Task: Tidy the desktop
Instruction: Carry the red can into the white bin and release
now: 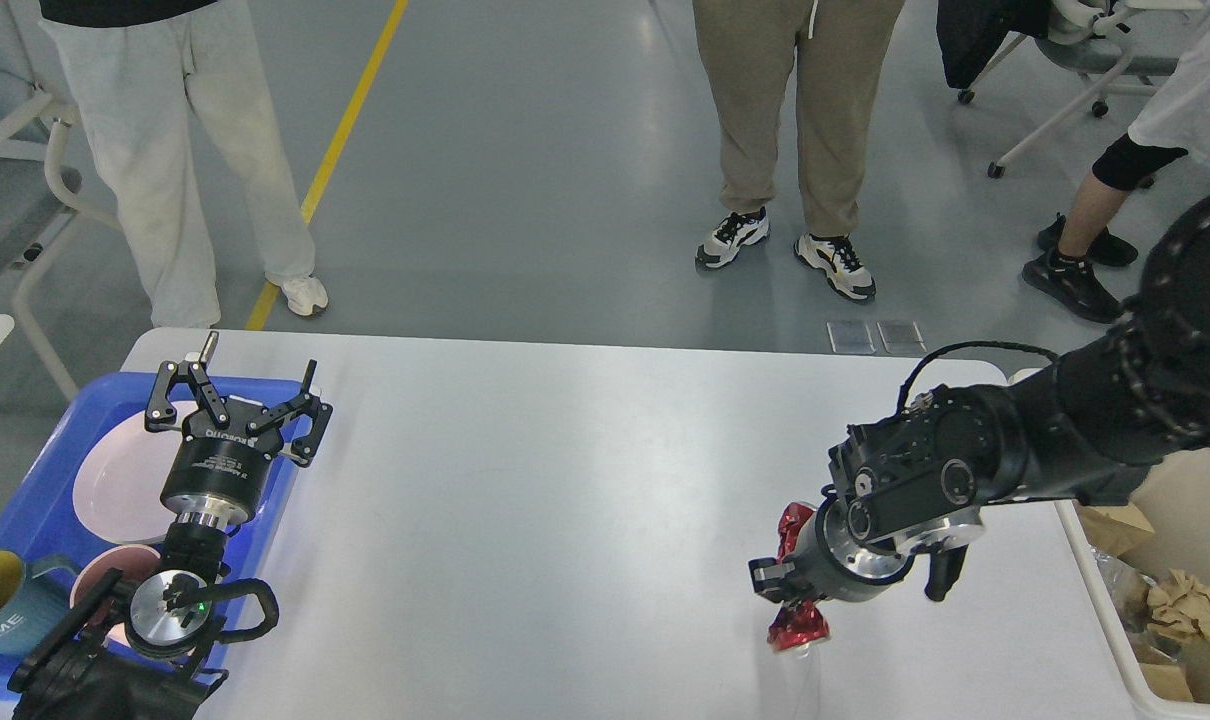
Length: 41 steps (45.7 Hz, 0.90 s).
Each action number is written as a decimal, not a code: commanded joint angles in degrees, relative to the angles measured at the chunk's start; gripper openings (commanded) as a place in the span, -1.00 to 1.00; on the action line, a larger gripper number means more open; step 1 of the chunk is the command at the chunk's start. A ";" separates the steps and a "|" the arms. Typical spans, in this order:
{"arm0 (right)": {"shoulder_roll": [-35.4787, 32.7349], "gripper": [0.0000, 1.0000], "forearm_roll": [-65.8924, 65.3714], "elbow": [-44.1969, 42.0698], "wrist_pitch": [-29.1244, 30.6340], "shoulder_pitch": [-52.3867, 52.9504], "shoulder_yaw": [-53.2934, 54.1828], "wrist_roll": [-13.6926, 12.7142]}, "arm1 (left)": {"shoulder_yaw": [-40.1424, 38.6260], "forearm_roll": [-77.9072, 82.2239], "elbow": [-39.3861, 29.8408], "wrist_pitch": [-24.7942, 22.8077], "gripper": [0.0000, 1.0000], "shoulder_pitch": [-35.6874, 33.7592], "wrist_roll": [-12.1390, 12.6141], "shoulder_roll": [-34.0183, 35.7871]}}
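Note:
The desktop (525,480) is a wide white tabletop with rounded corners. My right gripper (790,585) is shut on a crushed red can (797,625) and holds it lifted above the desktop's front right part. The can sticks out above and below the gripper body. My left gripper (235,395) is open and empty, held over the inner edge of the blue tray at the left.
A blue tray (40,480) at the left holds a white plate (120,480), a pink bowl (105,575) and a teal mug (5,600). A white bin (1115,620) with crumpled brown paper stands at the right edge. People stand beyond the far edge.

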 commanded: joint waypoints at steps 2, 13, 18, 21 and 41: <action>-4.15 -1.00 4.54 8.56 5.60 15.36 -5.02 0.47 | -0.05 0.00 0.00 0.00 0.93 0.00 -0.01 0.00; -7.59 -1.00 6.04 11.02 17.74 31.99 -15.57 7.76 | -0.05 0.00 0.00 0.09 0.93 0.00 -0.01 0.00; -6.71 -1.00 6.04 11.02 18.10 33.58 -20.40 10.58 | -0.05 0.00 0.00 0.09 0.93 0.00 -0.01 0.00; -6.44 -1.00 5.95 10.76 17.92 33.58 -22.86 10.76 | -0.05 0.00 0.00 0.00 0.93 0.00 -0.01 0.00; -25.68 -1.00 3.84 -9.17 5.45 10.66 -35.01 10.23 | -0.05 0.00 0.00 0.00 0.93 0.09 -0.01 0.00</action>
